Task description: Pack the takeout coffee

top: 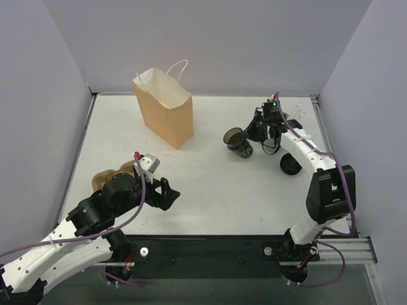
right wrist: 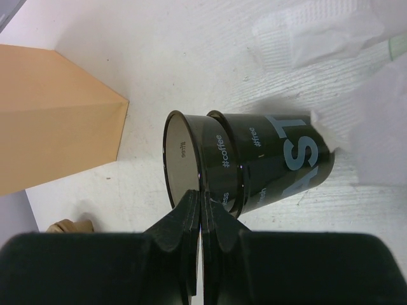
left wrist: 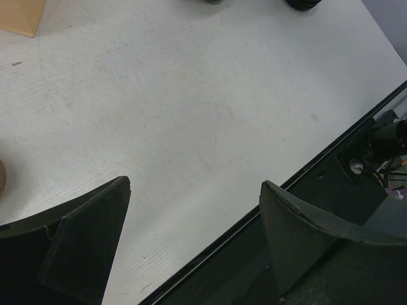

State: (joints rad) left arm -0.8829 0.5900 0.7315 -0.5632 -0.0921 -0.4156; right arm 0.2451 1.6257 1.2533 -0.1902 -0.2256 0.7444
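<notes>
right pincer (right wrist: pixel 200 200) pinching rim of cup (right wrist: pixel 267 159), just right of middle, above tabletop (top: pixel 210 190). cup tipped, long axis left-right, mouth toward bag (top: pixel 164 111) at left. left pincer (left wrist: pixel 194 190) spread, well apart; right arm nearer.

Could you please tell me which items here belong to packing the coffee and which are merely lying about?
For the job: dark cups, gripped at the rim by the right pincer; round black lid; paper bag; pulp tray.
Lying about: white napkins.
</notes>
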